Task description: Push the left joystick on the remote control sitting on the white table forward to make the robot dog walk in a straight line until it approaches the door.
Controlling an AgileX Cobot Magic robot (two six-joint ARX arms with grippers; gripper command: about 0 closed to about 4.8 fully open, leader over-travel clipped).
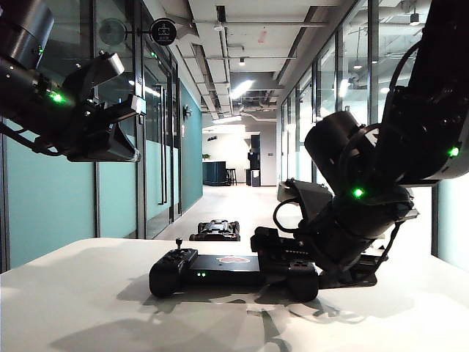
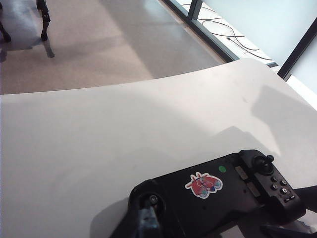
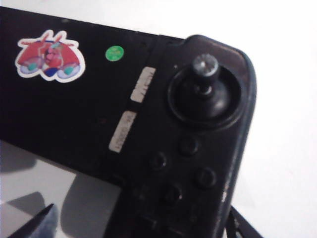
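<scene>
Black plastic remote control (image 1: 234,273), gamepad form, lies flat on the white surface (image 1: 80,301) near its far edge, long side across the exterior view, presumably so both sticks point up within reach of either arm. Left joystick (image 1: 179,243) stands upright at the 9 o'clock end of the body, untouched, nothing near its tip. Twin stick (image 3: 205,67), with small buttons on one side of it, sits at the 3 o'clock end; the right tool (image 1: 330,275) is lowered against that end with its parts spread wide and empty, flanking the body, seemingly to brace it against sliding when a stick is pushed. Left tool (image 1: 110,103) hangs high at 10 o'clock, well apart from the controller; it is fully shut, on nothing. Red-and-white sticker (image 2: 204,184) marks the body's middle. Robot dog (image 1: 215,230) waits low on the corridor floor beyond the surface, at 12 o'clock from the controller, facing down the corridor.
</scene>
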